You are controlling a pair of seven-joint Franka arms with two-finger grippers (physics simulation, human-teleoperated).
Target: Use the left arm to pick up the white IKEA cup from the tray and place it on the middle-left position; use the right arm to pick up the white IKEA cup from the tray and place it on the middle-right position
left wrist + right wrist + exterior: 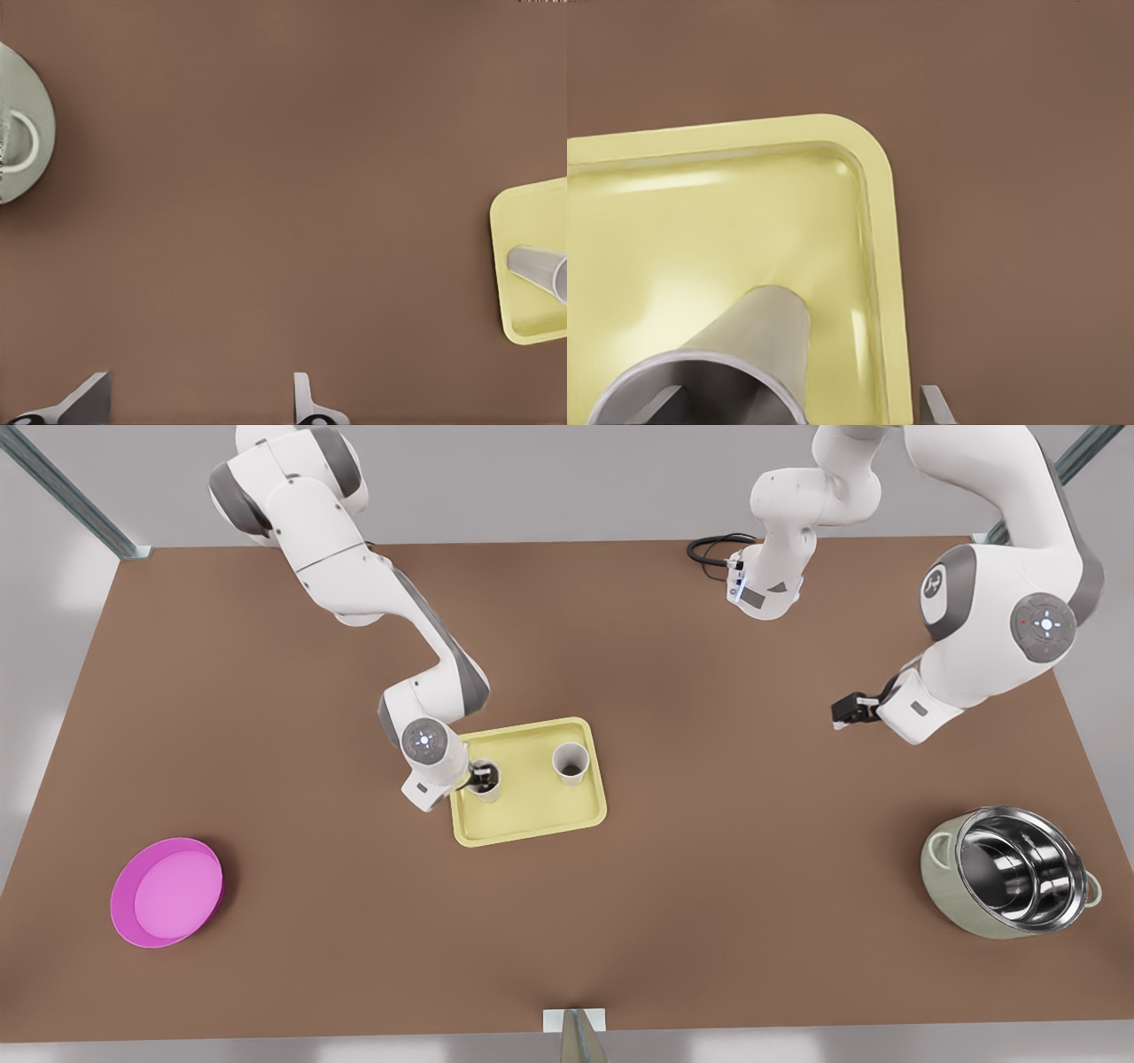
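A pale yellow tray (pixel 532 815) lies mid-table with two white cups standing on it. My right gripper (pixel 478 778), on the arm at the front view's left, is down at the cup (pixel 489 790) nearer that side. In the right wrist view this cup (pixel 744 354) stands on the tray (pixel 700 221), and the right gripper (pixel 796 407) is open astride its wall, one finger inside and one outside. The other cup (pixel 570 763) stands free. My left gripper (pixel 846 711) hovers open over bare table at the front view's right. The left wrist view shows its fingers (pixel 306 403), the tray (pixel 523 212) and a cup (pixel 536 266).
A round magenta dish (pixel 166 892) sits near the front at the front view's left. A steel-lined green pot (pixel 1010 871) stands at the front view's right, its edge (pixel 22 124) also in the left wrist view. A black cable (pixel 713 549) lies at the back.
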